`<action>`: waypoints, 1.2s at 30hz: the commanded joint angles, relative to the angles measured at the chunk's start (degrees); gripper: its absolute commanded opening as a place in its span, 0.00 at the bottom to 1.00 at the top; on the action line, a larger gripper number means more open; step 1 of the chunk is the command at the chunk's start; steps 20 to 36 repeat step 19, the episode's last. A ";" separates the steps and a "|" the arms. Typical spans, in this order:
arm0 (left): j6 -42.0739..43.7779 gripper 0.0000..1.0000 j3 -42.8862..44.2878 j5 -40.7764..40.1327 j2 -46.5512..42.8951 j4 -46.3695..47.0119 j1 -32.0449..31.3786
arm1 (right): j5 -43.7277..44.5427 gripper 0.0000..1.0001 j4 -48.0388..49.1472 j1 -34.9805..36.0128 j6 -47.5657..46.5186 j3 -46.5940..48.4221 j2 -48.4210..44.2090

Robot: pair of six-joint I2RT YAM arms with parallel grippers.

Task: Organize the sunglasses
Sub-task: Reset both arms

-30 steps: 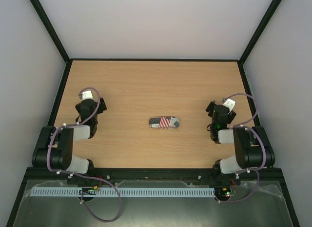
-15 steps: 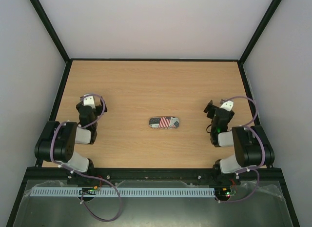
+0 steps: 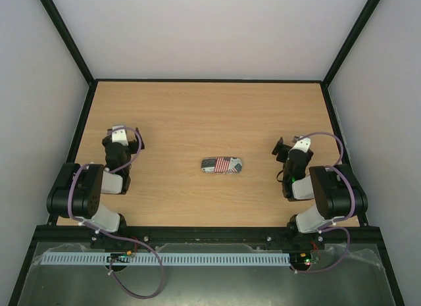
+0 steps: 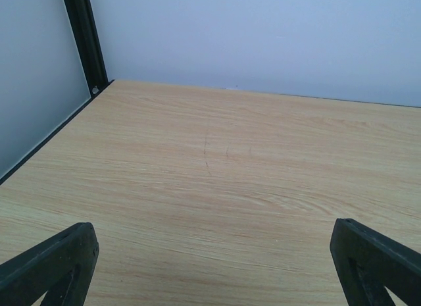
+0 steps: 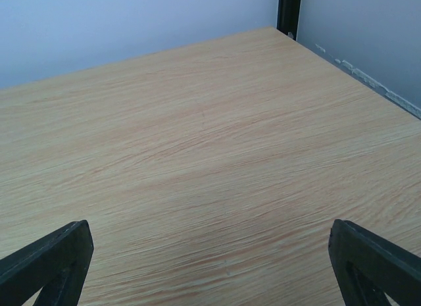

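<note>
The sunglasses are out of view in every frame. A flag-patterned oblong case [image 3: 222, 165] lies shut in the middle of the wooden table [image 3: 210, 115]. My left gripper [image 3: 121, 136] rests at the left side, far from the case; its jaws stand wide apart and empty in the left wrist view [image 4: 210, 266]. My right gripper [image 3: 289, 150] rests at the right side, also apart from the case; its jaws stand wide apart and empty in the right wrist view [image 5: 210, 266].
Black frame rails [image 3: 85, 122] edge the table, with white walls behind them. Both wrist views show only bare wood, a black corner post [image 4: 85, 39] on the left and another corner post [image 5: 289, 10] on the right.
Both arms have barely moved. The right gripper has shifted slightly left and nearer. The case has not moved.
</note>
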 commanded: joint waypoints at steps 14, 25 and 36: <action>0.45 0.99 -0.38 0.84 -0.05 4.24 0.39 | 1.02 0.99 2.34 0.21 -0.83 0.70 -0.26; 0.45 0.99 -0.37 0.84 -0.05 4.23 0.36 | 0.98 0.99 1.97 0.23 -0.83 1.00 -0.21; 0.45 0.99 -0.37 0.84 -0.05 4.23 0.36 | 0.98 0.99 1.97 0.23 -0.83 1.00 -0.21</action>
